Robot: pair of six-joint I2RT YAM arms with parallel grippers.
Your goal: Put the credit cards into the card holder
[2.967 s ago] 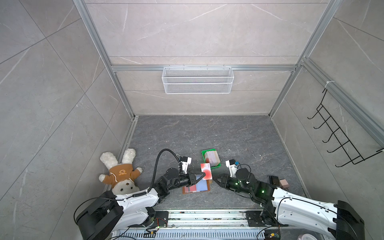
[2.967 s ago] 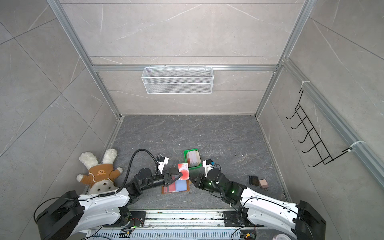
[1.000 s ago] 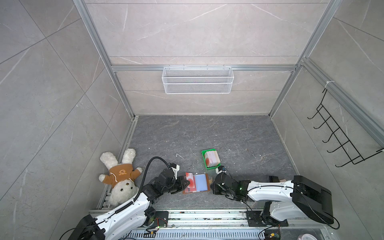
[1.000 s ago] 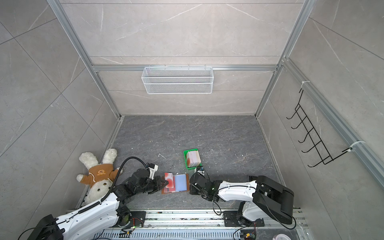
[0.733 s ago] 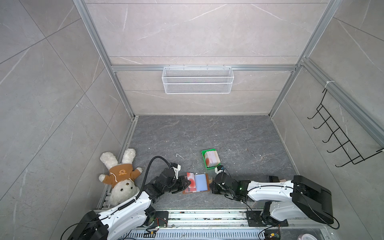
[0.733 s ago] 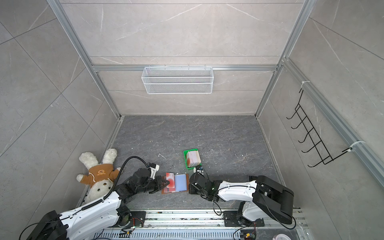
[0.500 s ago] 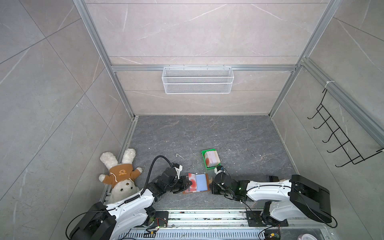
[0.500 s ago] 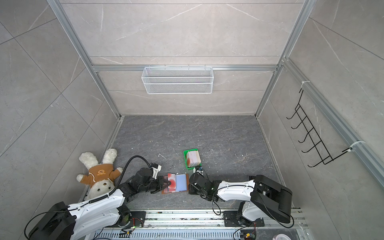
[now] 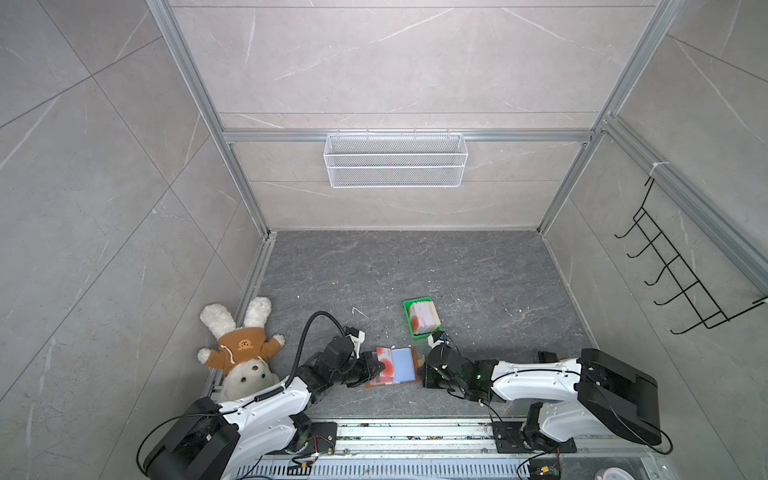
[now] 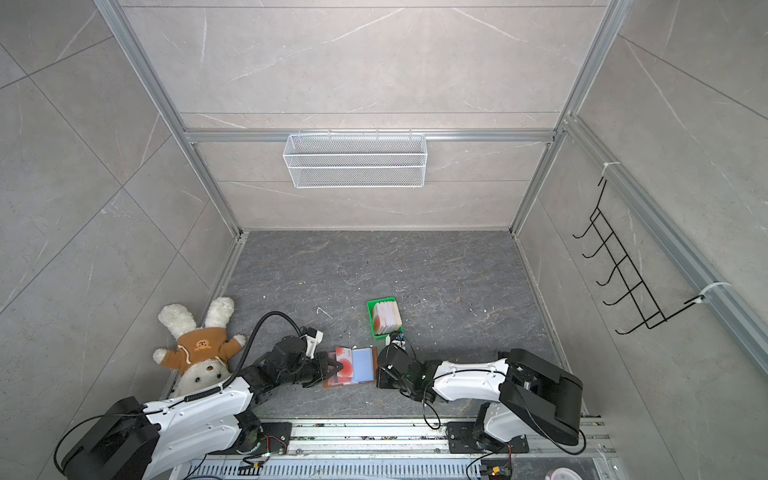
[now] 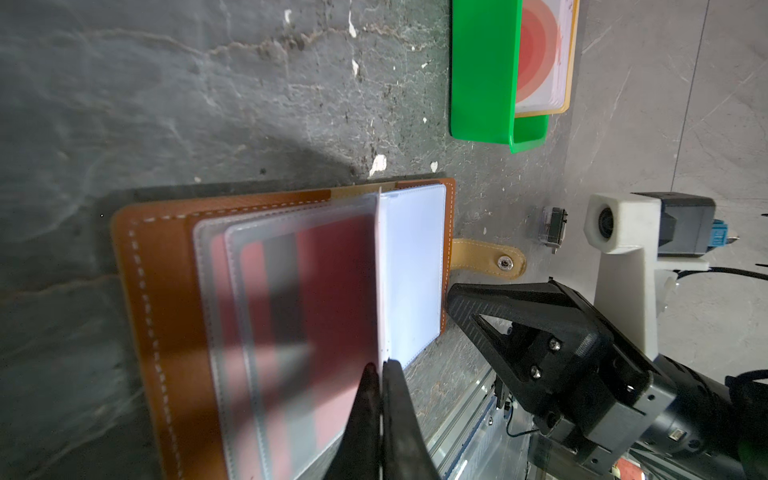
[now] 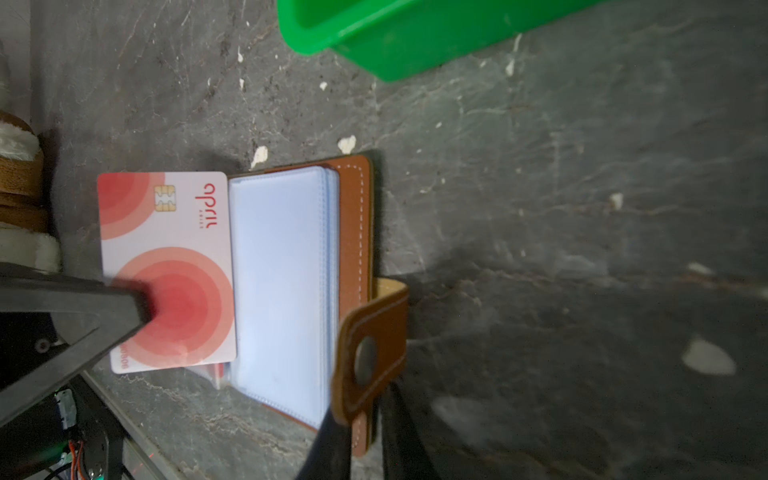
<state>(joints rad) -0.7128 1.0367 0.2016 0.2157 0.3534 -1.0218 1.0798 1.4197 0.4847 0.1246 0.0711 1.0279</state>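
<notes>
1. Left pincer: we find it clamped tight on one corner of a single card, which has a pale face, red-orange circles and a chip.
2. The held card stands tilted along the fold of the card holder, over its left half. From the left wrist we see it edge-on.
3. The card holder lies open on the tabletop between the two pincers in both top views. Its light-blue panel faces up on the right half.
4. Beneath the held card, a clear sleeve carries a red card with a dark stripe.
5. Right pincer: the jaws are nearly together. They close on the holder's right cover edge, just beside the snap tab.
6. The other credit cards stand stacked in the green tray, behind the holder and apart from it.
7. We note a plush rabbit at the left edge, well apart.
</notes>
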